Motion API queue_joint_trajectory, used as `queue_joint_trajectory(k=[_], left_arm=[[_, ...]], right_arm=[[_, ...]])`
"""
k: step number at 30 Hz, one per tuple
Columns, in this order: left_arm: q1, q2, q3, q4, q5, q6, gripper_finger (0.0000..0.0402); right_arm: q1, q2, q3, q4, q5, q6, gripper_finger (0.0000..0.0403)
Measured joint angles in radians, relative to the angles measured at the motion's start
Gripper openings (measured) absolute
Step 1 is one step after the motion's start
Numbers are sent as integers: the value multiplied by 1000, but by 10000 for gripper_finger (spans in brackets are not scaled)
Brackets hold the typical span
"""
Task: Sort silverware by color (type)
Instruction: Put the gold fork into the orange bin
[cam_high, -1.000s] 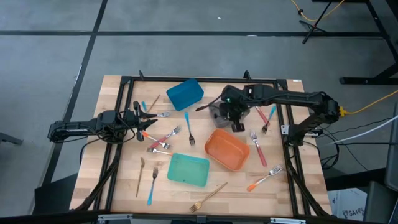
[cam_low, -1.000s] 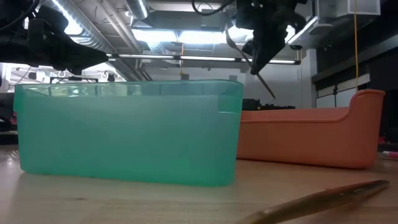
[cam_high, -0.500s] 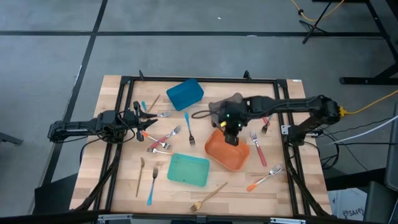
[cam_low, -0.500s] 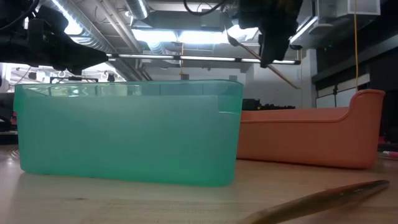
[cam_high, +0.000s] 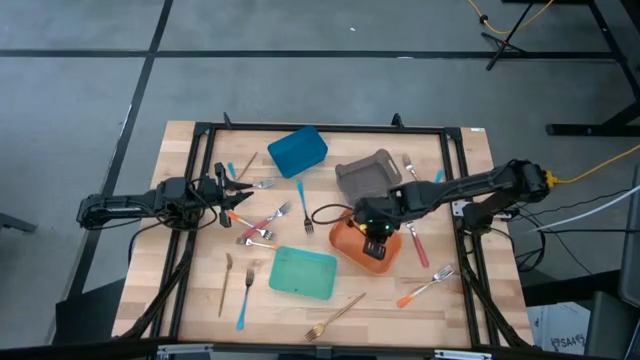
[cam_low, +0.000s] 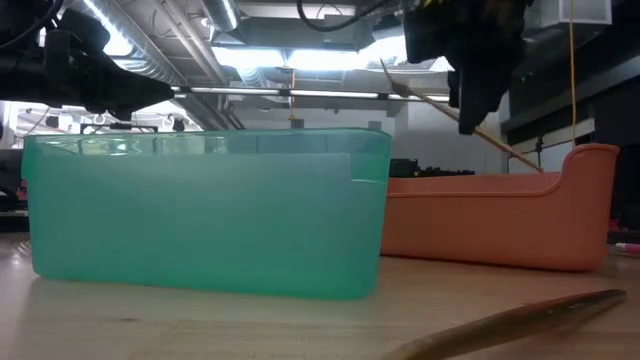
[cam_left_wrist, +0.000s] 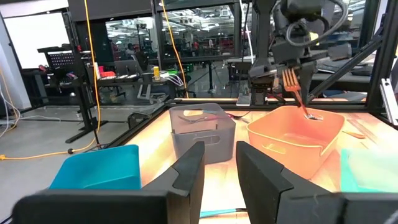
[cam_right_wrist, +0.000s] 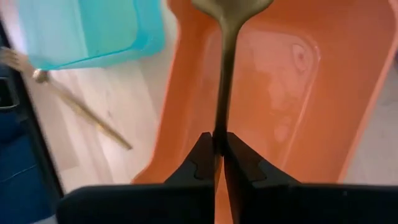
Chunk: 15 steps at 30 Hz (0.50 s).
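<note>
Right pincer (cam_right_wrist: 217, 146) grips gold fork (cam_right_wrist: 227, 68) over orange bin (cam_right_wrist: 292, 124).

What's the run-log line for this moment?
right gripper: shut on gold utensil, above orange bin | left gripper: waiting by forks at table's left | phase: carrying

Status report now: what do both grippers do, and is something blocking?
Right gripper shut on gold fork, over orange bin. Left gripper waits at table's left side, holding nothing visible. Nothing in the way.
</note>
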Motion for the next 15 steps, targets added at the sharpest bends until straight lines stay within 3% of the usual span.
queue_joint_trajectory(k=[15], left_arm=[[0, 0, 0, 0, 0, 0, 85]], right_arm=[[4, 7, -169, 121, 7, 186, 5]])
